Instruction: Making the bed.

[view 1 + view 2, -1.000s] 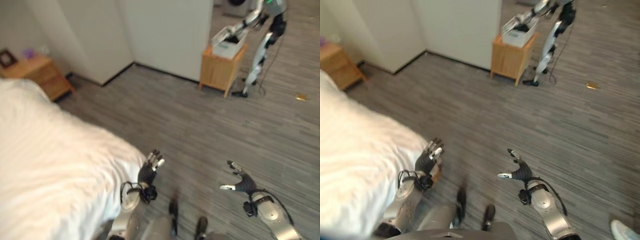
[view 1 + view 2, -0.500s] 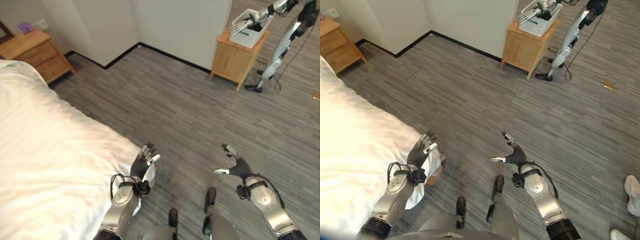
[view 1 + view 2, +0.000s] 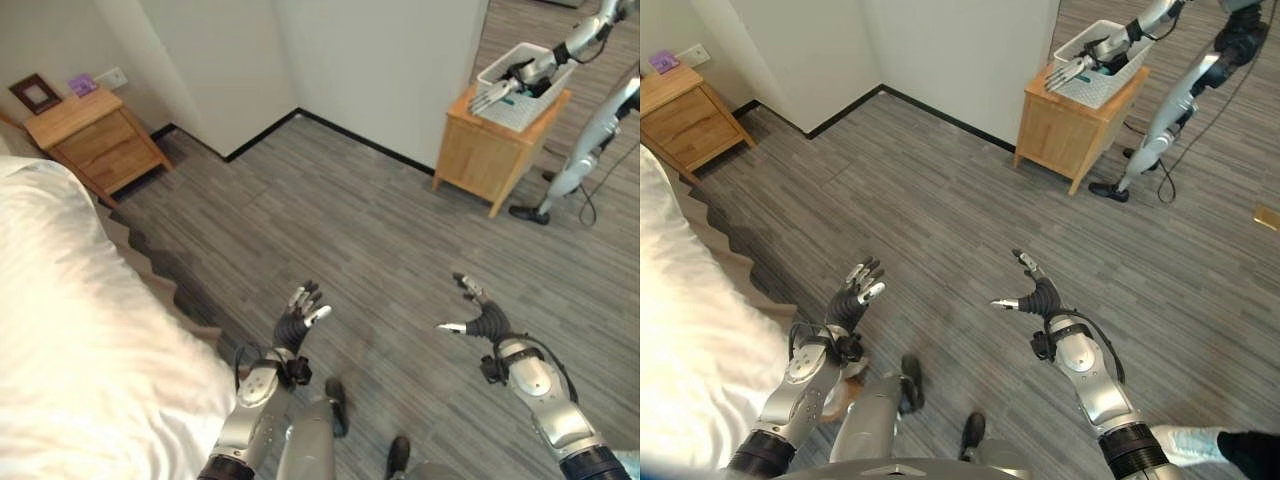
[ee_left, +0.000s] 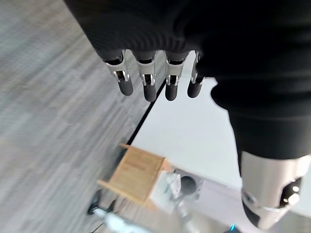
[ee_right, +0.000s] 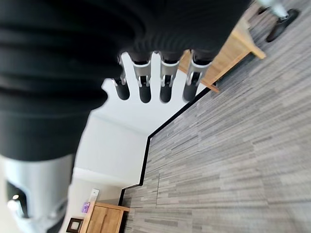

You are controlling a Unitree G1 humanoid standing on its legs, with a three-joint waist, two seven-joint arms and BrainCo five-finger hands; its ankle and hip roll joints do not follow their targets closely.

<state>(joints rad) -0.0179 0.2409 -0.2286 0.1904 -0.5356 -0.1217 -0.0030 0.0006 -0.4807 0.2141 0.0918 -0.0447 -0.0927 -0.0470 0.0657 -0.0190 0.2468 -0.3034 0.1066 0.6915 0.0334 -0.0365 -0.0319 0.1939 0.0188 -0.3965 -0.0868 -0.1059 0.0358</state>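
Note:
The bed [image 3: 70, 330] with its white duvet fills the left side, its corner hanging down near my left arm. My left hand [image 3: 298, 318] is raised over the grey floor just right of that corner, fingers [image 4: 146, 80] straight, holding nothing. My right hand [image 3: 481, 318] hovers over the floor further right, fingers [image 5: 144, 82] spread and empty. Neither hand touches the duvet.
A wooden nightstand [image 3: 95, 135] stands at the bed's head by the wall. Another wooden cabinet [image 3: 497, 145] with a white basket [image 3: 522, 85] stands at the back right, where a second robot [image 3: 1185, 80] reaches into it. A person's shoe [image 3: 1190, 440] shows at the lower right.
The camera has swung and the view shifted, so the bed sits further left. My left hand has come away from the duvet's corner; both hands stay open.

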